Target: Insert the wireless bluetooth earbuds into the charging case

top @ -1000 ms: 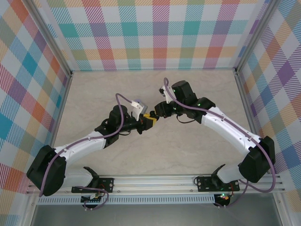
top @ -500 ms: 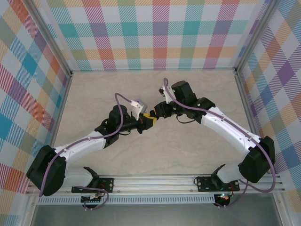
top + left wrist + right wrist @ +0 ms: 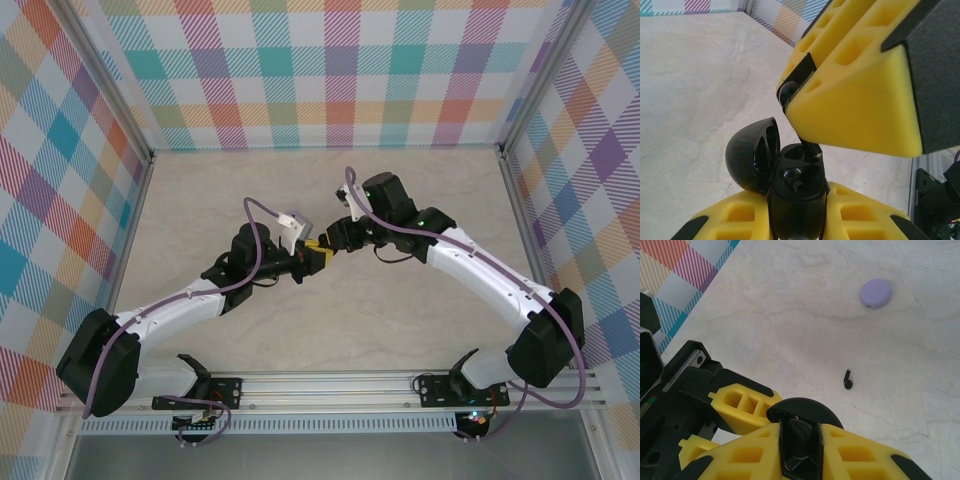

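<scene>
My left gripper [image 3: 797, 212] is shut on a black charging case [image 3: 796, 195], held upright with its lid [image 3: 751, 155] swung open to the left. My right gripper [image 3: 800, 452] is shut on a black earbud [image 3: 801, 437] directly above the case. In the left wrist view the earbud's stem [image 3: 811, 149] reaches into the far slot of the case, under the right gripper's yellow fingers [image 3: 855, 100]. The near slot looks empty. A second black earbud [image 3: 848, 380] lies loose on the table. From above, the two grippers meet at mid-table [image 3: 318, 250].
A closed lavender case [image 3: 875, 292] lies on the marble tabletop beyond the loose earbud. Checked walls [image 3: 330, 70] enclose the table on three sides. The metal rail [image 3: 340, 385] with both arm bases runs along the near edge.
The right arm has edged very slightly to the left. The left arm and the case have not moved.
</scene>
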Robot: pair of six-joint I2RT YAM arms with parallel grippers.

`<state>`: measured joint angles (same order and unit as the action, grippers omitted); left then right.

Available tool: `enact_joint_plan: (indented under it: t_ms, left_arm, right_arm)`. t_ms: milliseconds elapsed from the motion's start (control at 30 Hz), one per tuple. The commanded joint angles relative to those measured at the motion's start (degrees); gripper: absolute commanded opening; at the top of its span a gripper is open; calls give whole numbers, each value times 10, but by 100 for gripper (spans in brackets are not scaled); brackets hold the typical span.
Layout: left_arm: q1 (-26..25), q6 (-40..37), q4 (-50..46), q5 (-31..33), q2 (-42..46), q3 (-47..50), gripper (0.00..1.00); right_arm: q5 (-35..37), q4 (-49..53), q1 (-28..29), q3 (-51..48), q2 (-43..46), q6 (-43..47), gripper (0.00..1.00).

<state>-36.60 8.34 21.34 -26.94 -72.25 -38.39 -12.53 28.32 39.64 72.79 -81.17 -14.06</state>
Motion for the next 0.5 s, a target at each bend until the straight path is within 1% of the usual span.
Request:
enact_joint_plan:
  t_ms: [0,233,467]
  left_arm:
    - [3,10,21,6,16,-13,2]
    - [3,11,18,7,20,-12,1]
    - [3,12,17,15,22,-11,1]
  right_arm:
    - [-4,1,5,-5,-7,13,24]
    - [15,5,7,-8,-7,13,24]
    - [11,6,8,-11,-6,15,24]
